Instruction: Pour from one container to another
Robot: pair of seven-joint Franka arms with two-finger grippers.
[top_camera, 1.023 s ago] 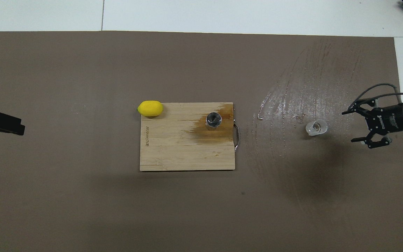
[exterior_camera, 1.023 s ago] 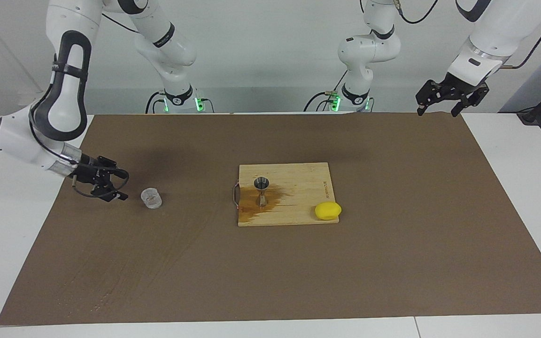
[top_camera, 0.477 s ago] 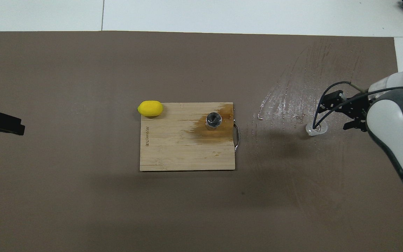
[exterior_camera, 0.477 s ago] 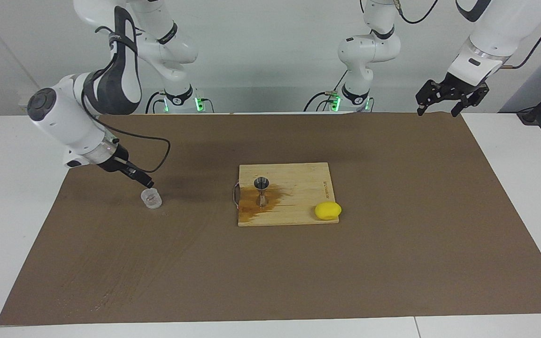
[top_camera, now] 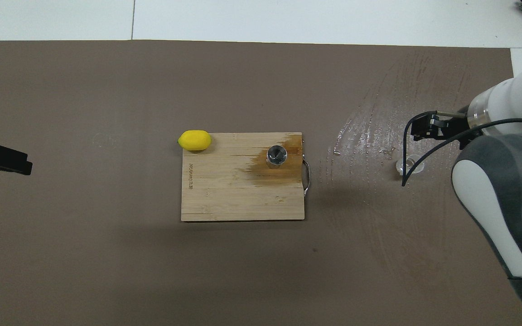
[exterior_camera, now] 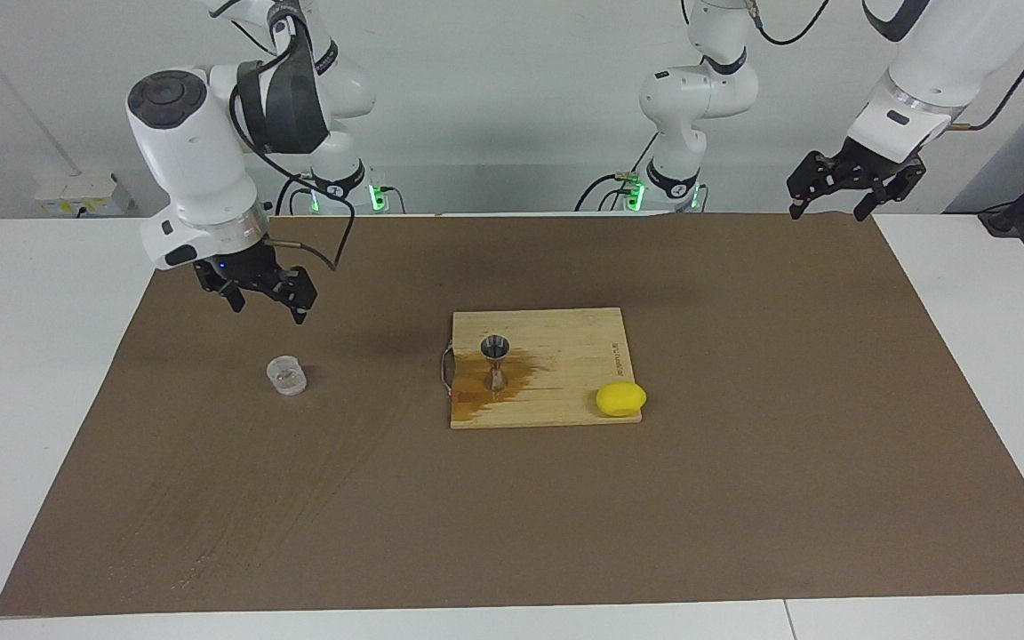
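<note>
Meanwhile, empty and spread-fingered, the right gripper [exterior_camera: 266,299] hangs above the mat's edge near the glass cup [exterior_camera: 286,375], the jigger [exterior_camera: 495,361] upright on the stained cutting board [exterior_camera: 565,391], and the left gripper [exterior_camera: 835,196] waits, released, over the mat's opposite edge.

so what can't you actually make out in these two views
- Glass cup: whether any liquid is left is too small to tell; in the overhead view a cable crosses it.
- Jigger: its fill level is not readable in either view.
- Left end effector: cut off by the overhead view's edge.
- Right end effector: in the overhead view, partly hidden by its own arm.
</note>
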